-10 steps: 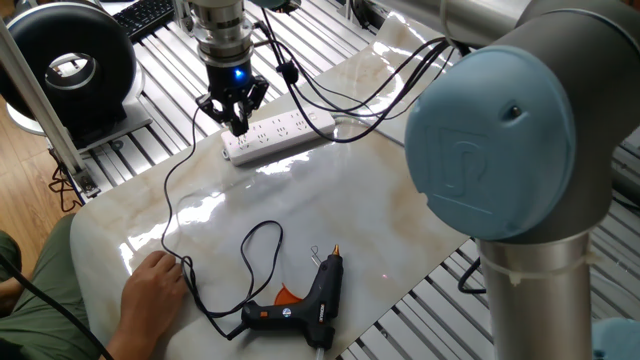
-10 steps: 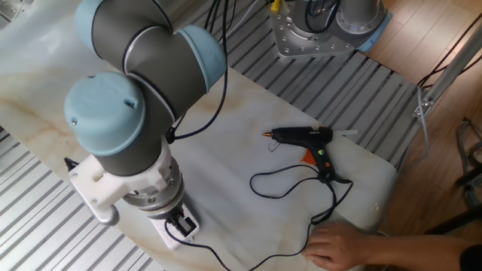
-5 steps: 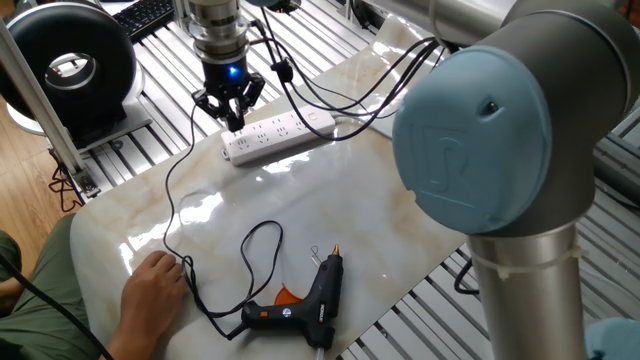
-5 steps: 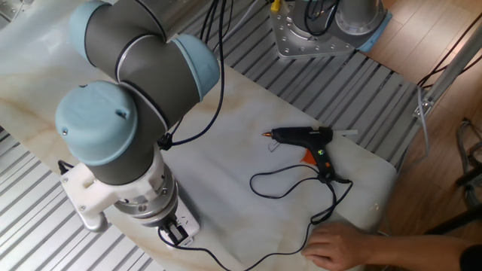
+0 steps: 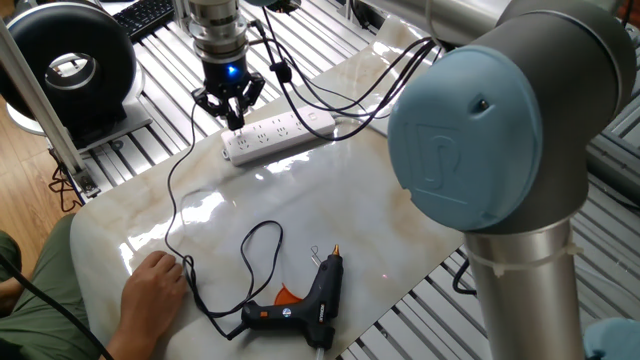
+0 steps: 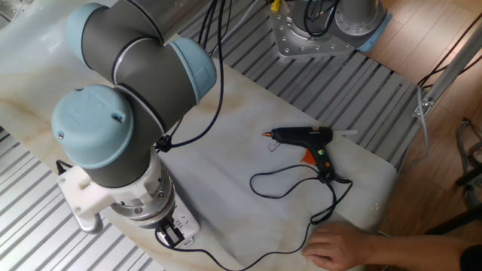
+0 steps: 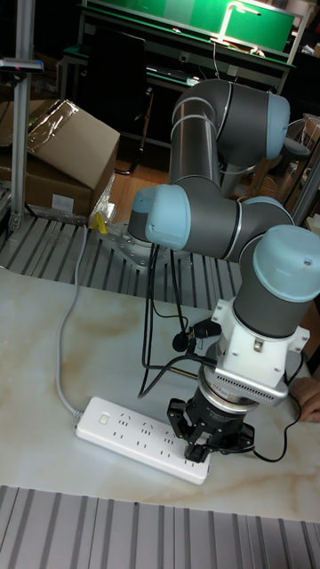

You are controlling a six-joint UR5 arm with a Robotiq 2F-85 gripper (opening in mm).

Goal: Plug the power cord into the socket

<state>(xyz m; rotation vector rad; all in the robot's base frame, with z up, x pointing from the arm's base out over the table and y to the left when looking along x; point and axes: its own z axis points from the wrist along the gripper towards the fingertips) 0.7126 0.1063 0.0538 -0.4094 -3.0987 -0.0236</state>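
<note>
The socket [image 5: 285,132] is a long white strip at the far side of the marble table, also seen in the tall fixed view [image 7: 124,427]. My gripper [image 5: 236,124] hangs just over its left end, shut on the small black plug of the power cord [image 5: 172,190]. In the tall fixed view the gripper [image 7: 197,453] stands at the strip's right end, the plug close above the holes. The thin cord runs to a person's hand [image 5: 155,285] and on to the black glue gun [image 5: 310,295]. In the other fixed view the gripper [image 6: 173,237] is partly hidden under my arm.
The person's hand [image 6: 339,245] presses the cord at the table's edge. A round black device [image 5: 75,65] and a keyboard [image 5: 145,15] lie beyond the table. My big elbow joint [image 5: 490,120] blocks the right side. Slatted metal rails [image 5: 440,290] surround the marble top.
The gripper with the plug has shifted slightly along the strip toward its end, and my elbow joints have swung a little. The hand, cord loop and glue gun stay put.
</note>
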